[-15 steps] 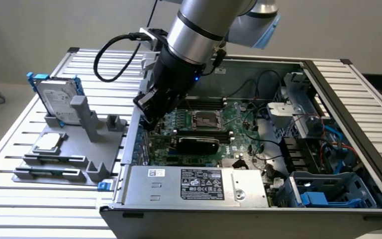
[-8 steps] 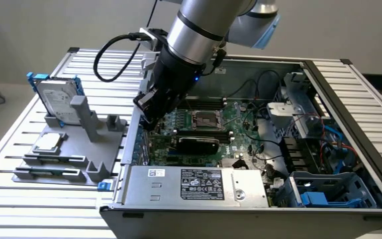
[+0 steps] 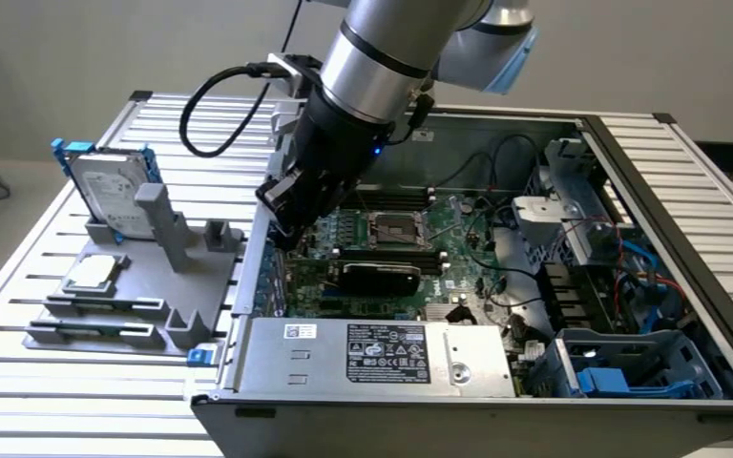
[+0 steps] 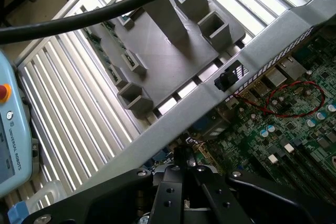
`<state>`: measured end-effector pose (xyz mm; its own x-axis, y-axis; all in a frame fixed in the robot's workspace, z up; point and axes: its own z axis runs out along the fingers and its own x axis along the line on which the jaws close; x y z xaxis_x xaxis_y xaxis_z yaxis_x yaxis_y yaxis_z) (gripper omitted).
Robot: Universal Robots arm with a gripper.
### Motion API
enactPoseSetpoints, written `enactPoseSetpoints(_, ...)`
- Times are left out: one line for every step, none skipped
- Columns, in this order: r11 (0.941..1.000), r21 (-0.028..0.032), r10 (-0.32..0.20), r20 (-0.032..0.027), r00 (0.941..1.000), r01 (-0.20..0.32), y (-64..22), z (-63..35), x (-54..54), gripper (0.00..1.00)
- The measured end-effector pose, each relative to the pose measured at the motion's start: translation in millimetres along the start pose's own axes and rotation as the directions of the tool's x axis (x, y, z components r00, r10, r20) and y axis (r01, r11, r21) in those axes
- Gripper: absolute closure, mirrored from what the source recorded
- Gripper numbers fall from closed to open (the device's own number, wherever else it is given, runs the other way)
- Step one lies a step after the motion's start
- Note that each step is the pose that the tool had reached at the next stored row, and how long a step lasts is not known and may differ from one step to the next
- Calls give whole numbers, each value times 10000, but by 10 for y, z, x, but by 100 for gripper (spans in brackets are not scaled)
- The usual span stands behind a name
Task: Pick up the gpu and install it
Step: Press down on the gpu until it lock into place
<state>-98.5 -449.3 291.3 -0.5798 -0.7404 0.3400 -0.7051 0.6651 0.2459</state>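
My pincer [image 3: 293,227] is closed, low at the left wall of the open computer case [image 3: 380,367], mid-frame in the exterior view. It holds nothing I can see. The gpu [image 3: 380,278], black shroud showing, sits on the green motherboard [image 3: 469,229] just right of it, apparently seated. Case wall and cables crowd the arm; the gray parts holder [image 3: 137,286] on the bench [image 3: 35,382] at lower left has free room around it.

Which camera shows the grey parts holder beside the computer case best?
The exterior view: the grey parts holder is seen whole, with the hard drive standing in it. The wrist view catches part of its base plate and a few posts, with a black cable crossing in front.
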Motion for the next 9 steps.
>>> enactPoseSetpoints(10000,-1,0,1,10000,0,0,0,0,89)
enactPoseSetpoints(10000,0,0,0,10000,0,0,0,0,89)
enactPoseSetpoints(10000,0,0,0,10000,0,0,0,0,89)
enactPoseSetpoints(10000,0,0,0,10000,0,0,0,0,89)
enactPoseSetpoints(10000,0,0,1,10000,0,0,0,0,89)
enactPoseSetpoints(10000,0,0,0,10000,0,0,0,0,89)
enactPoseSetpoints(10000,0,0,1,10000,0,0,0,0,89)
enactPoseSetpoints(10000,0,0,1,10000,0,0,0,0,89)
enactPoseSetpoints(10000,0,0,0,10000,0,0,0,0,89)
